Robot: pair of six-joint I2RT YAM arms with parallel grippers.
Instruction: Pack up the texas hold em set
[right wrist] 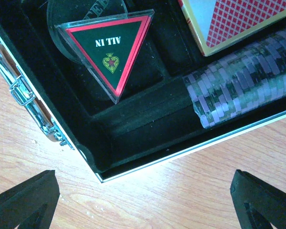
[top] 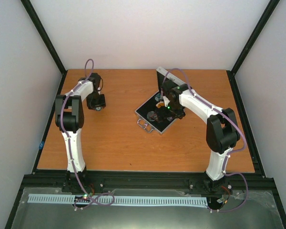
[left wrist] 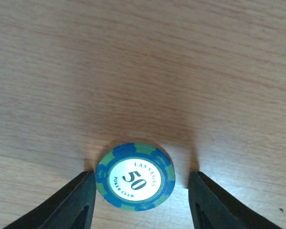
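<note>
A blue-and-green poker chip (left wrist: 135, 177) marked 50 lies flat on the wooden table. My left gripper (left wrist: 140, 175) stands open around it: the left finger (left wrist: 76, 200) is at its rim, the right finger (left wrist: 209, 200) a gap away. The silver case (right wrist: 181, 150) lies open with its black lining up. In it are a black-red ALL IN triangle (right wrist: 109, 47), a clear disc (right wrist: 62, 19) under it, a red-patterned card pack (right wrist: 229, 21) and a row of purple chips (right wrist: 243, 76). My right gripper (right wrist: 143, 191) hangs open above the table at the case's corner.
In the top view the case (top: 142, 106) sits right of centre, its lid (top: 163, 75) raised behind and its metal handle (top: 145, 125) toward me. The left gripper (top: 97, 106) is far left of it, the right gripper (top: 169, 110) over it. White walls enclose the table.
</note>
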